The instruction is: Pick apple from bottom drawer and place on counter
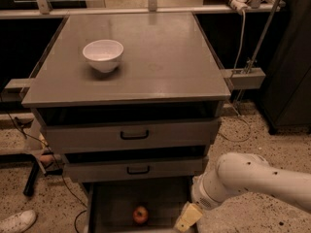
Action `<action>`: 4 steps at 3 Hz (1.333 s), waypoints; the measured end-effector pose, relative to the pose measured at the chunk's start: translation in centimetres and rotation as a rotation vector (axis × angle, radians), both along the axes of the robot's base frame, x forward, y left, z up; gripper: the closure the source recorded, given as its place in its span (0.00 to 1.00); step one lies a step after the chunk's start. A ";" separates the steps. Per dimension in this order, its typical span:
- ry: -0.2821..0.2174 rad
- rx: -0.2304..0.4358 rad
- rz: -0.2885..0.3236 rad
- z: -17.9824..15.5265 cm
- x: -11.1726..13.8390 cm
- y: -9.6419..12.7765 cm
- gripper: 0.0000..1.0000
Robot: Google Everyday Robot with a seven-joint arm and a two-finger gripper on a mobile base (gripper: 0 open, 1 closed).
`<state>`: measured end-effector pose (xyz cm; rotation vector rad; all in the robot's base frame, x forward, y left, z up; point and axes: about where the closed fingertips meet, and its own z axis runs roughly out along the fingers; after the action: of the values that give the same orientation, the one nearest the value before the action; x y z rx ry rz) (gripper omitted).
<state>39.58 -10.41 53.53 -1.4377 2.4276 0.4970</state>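
Apple (140, 214) on floor of open btm drawer (111, 203), near centre. Gripper (188, 217) low at drawer's right side, just right of apple, apart; grip state: can't tell. Bowl (103, 55) a little left of centre on counter (165, 52).

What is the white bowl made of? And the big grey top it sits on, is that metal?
The bowl looks like glazed ceramic, or maybe hard plastic: plain white, smooth, softly shiny. The counter looks like painted metal, perhaps laminate: flat grey, slightly glossy, with pale reflections. The gripper hangs low at the open bottom drawer, right of the apple.
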 end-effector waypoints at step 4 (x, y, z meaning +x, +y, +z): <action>0.074 0.244 0.016 -15.0 1.2 3.8 0.00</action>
<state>40.73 -6.59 38.58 -1.3578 2.3148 0.8322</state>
